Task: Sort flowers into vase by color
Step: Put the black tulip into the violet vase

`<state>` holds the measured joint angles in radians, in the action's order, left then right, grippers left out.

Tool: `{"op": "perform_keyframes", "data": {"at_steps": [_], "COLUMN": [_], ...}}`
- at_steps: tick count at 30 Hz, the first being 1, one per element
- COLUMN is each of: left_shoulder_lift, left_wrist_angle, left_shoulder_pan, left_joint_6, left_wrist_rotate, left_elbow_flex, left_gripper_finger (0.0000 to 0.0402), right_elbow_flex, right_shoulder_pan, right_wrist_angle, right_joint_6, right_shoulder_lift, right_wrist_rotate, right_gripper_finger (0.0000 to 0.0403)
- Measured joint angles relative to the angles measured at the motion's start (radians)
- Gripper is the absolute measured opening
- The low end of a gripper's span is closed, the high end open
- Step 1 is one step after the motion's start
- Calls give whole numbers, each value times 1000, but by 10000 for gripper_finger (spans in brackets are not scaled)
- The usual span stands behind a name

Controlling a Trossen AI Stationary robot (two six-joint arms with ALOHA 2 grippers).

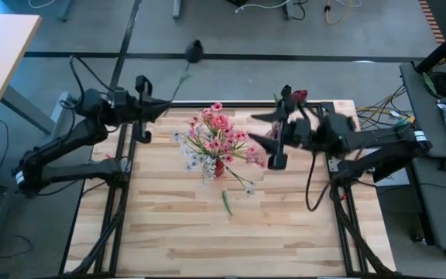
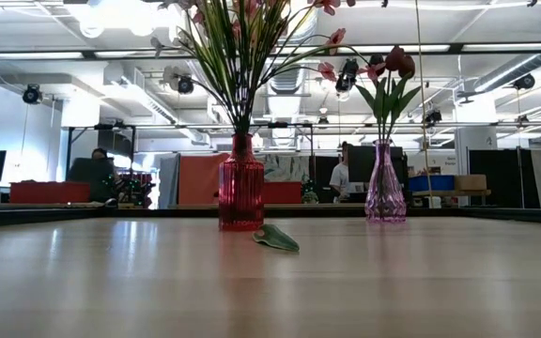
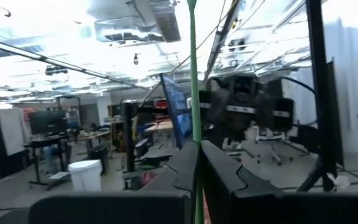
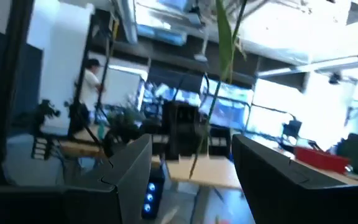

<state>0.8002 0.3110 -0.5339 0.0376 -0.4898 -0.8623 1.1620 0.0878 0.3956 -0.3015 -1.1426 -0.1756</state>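
Flowers (image 1: 217,138) fill the red vase (image 2: 241,195) near the middle of the wooden table (image 1: 285,232), a crowded spray of pink blossoms with small white sprigs drooping off the side nearer me. A loose green leaf (image 2: 277,238) lies on the boards just beside that vase's foot. Off to one side of the red vase stands a clear purple vase (image 2: 384,184) holding dark red buds (image 2: 394,60) on leafy stems. The left gripper (image 1: 155,107) hangs above the table's far edge, away from the red vase on the left arm's side, with its fingers pinched tight on the green stem (image 3: 193,93) of a near-black bud (image 1: 194,51), which sticks out beyond the table over the floor. The right gripper (image 1: 279,128) hovers on the other side of the red vase, close to the purple one, its fingers (image 4: 132,163) spread apart with nothing clamped; the thin stem (image 4: 213,99) of the left gripper's flower shows in the gap between them.
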Motion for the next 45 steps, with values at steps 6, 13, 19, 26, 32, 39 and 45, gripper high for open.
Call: {"op": "perform_keyframes", "data": {"at_steps": [6,13,19,26,32,39,45], "left_shoulder_lift": [84,157,176,174,176,175,170], "left_wrist_angle": [87,138,142,140,133,126,125], "left_shoulder_pan": [100,152,168,167,168,167,167], "left_joint_6": [-2,7,7,6,6,6,-3], "left_wrist_rotate": [45,65,64,65,65,65,108], "left_elbow_flex": [-3,-22,-28,-28,-28,-27,-27], "left_gripper_finger": [0,0,0,0,0,0,7], "right_elbow_flex": [132,367,555,731,877,926,928], "right_shoulder_pan": [-103,-156,-181,-199,-198,-204,-204], "right_wrist_angle": [-27,-152,-245,-303,-385,-446,-475], "right_joint_6": [89,146,145,145,135,155,133], "right_shoulder_lift": [-101,-246,-356,-478,-562,-580,-565], "right_wrist_rotate": [101,132,135,204,207,198,202], "right_gripper_finger": [217,257,286,276,243,93,14]}}
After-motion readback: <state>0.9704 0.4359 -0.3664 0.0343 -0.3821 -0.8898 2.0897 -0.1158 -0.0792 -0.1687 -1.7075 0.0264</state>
